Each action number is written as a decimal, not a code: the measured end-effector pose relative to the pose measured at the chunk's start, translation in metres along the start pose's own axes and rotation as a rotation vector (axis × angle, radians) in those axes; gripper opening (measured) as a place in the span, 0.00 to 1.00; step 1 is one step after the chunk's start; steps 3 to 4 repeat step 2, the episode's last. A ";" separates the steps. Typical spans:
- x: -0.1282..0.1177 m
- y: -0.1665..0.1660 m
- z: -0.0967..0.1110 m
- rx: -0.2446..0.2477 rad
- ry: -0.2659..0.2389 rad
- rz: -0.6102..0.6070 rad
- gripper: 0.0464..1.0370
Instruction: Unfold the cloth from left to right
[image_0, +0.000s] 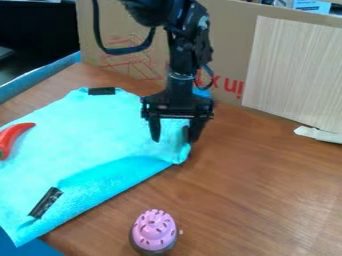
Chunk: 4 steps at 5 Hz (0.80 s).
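Cloth (87, 135) lies partly between the gripper's (174, 140) parted fingers.

Two flat black strips (101, 91), one light blue fabric cloth (80, 135).
There is also one red curved pepper (9, 139) at the left edge, one pink cupcake-shaped toy (154, 231) at the bottom, one pale wood-grain board (294, 70) and one brown cardboard panel (230, 30).

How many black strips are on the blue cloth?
2 that I can see: one strip at the far edge of the cloth, and another strip near its closest corner. The folds might hide more.
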<state>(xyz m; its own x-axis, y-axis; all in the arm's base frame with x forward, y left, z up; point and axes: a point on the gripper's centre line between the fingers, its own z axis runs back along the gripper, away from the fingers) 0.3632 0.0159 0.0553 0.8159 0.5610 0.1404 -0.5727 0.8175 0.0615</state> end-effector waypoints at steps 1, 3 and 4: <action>-0.002 0.003 0.037 -0.082 -0.069 -0.084 0.97; 0.000 0.041 0.078 -0.141 -0.155 -0.142 0.97; 0.000 0.041 0.078 -0.141 -0.155 -0.142 0.97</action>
